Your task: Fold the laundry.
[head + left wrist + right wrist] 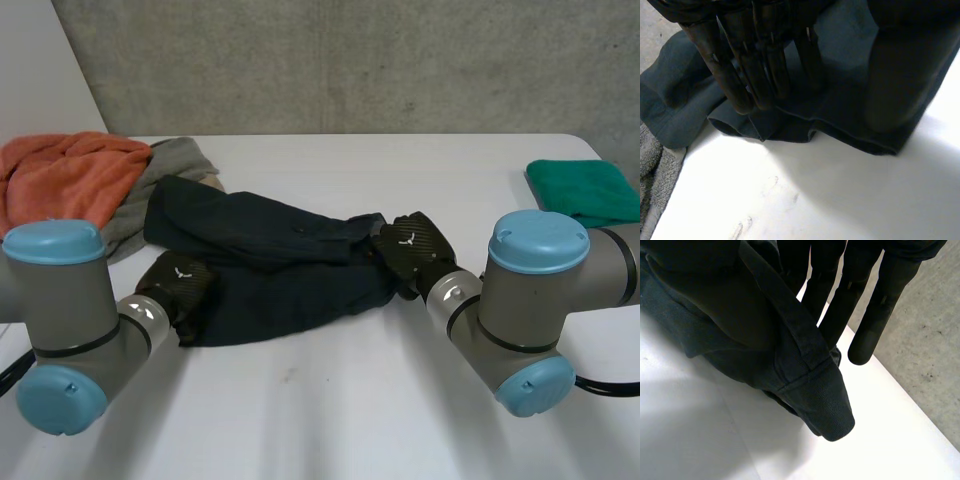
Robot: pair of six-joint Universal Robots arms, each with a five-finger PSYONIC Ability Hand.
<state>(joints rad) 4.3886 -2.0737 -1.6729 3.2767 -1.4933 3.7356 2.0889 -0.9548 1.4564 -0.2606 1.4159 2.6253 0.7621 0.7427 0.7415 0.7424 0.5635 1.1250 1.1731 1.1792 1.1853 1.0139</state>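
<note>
A dark navy garment (270, 260) lies crumpled across the middle of the white table (330, 400). My left hand (178, 285) is at its near left edge. In the left wrist view its fingers (740, 75) reach down straight onto the garment (670, 110) just behind the hem, while the thumb (895, 75) stands apart on the cloth. My right hand (412, 248) is at the garment's right end. There a cuffed end of the garment (815, 385) runs up between the straight fingers (865, 315) and the thumb, pinched and raised a little off the table.
An orange towel (65, 175) and a grey cloth (175, 165) are heaped at the back left, the grey cloth (652, 170) touching the garment. A folded green cloth (585, 190) sits at the back right. A concrete wall stands behind the table.
</note>
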